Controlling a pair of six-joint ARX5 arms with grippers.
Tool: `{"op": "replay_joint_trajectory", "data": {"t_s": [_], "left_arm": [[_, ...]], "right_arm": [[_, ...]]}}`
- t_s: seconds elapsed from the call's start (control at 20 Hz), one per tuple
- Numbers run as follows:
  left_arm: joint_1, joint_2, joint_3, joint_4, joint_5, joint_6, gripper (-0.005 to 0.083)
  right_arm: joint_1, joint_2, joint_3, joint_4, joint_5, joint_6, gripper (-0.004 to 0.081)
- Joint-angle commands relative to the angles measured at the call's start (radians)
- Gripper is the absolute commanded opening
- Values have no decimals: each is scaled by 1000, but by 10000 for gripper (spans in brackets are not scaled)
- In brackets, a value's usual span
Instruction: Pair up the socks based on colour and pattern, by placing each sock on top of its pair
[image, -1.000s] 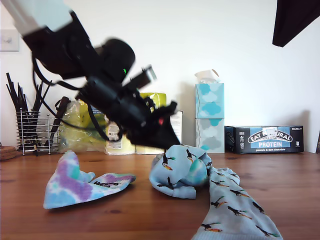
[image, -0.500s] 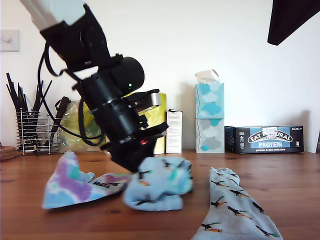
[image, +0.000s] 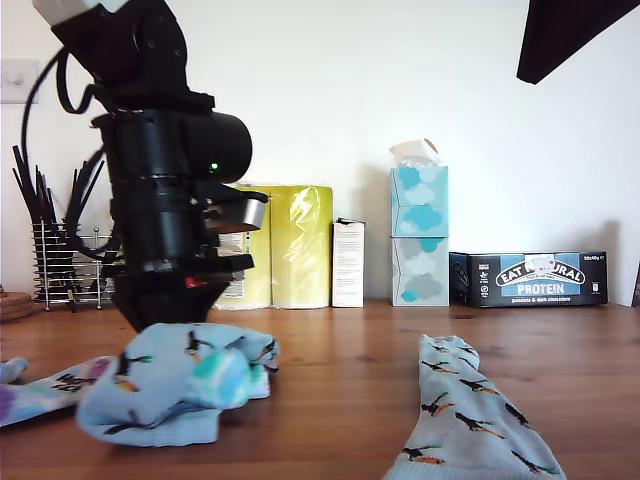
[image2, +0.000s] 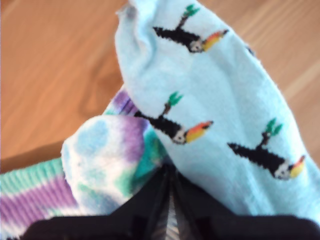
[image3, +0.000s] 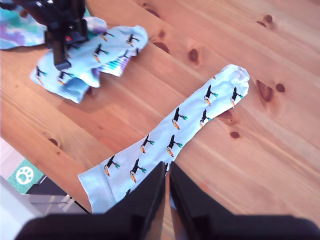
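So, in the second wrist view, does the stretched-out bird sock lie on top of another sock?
No, the stretched-out bird sock lies flat on the bare wooden table, apart from the crumpled bird sock under my first gripper.

- The exterior view sits low, near worktop (image: 330, 350) level, facing a white wall across the wood.
- The first wrist view looks down from very close, filled by a bird sock (image2: 220, 115) and a tie-dye sock (image2: 105, 155).
- The second wrist view looks down from high up, sharing the flat bird sock (image3: 170, 145) with the exterior view.
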Motion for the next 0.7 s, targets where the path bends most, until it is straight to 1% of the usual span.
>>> {"op": "replay_joint_trajectory", "data": {"t_s": [0.0,0.2,0.3,0.35,0.4,0.5,0.55,0.65], "left_arm": [[4,-78,-20,-3,3,-24,-24],[5,-199,-17,3,13,-66,-24],[5,-223,-17,-21,25,-119,-23],[5,-227,-17,-39,50,-145,11],[5,-225,-18,-55,91,-162,95],[4,-211,-18,-61,172,-203,358],[4,-201,-18,-62,210,-221,429],[4,-174,-18,-68,238,-241,432]], "right_arm": [[-2,10,1,4,-4,-9,-13],[-2,11,1,5,-7,-9,-13],[-2,18,1,6,-36,-9,-13],[-2,23,1,6,-45,-9,-13],[-2,28,1,6,-48,-9,-13],[-2,37,0,6,-50,-9,-13],[-2,43,0,6,-50,-9,-13],[-2,50,0,6,-49,-9,-13]]}}
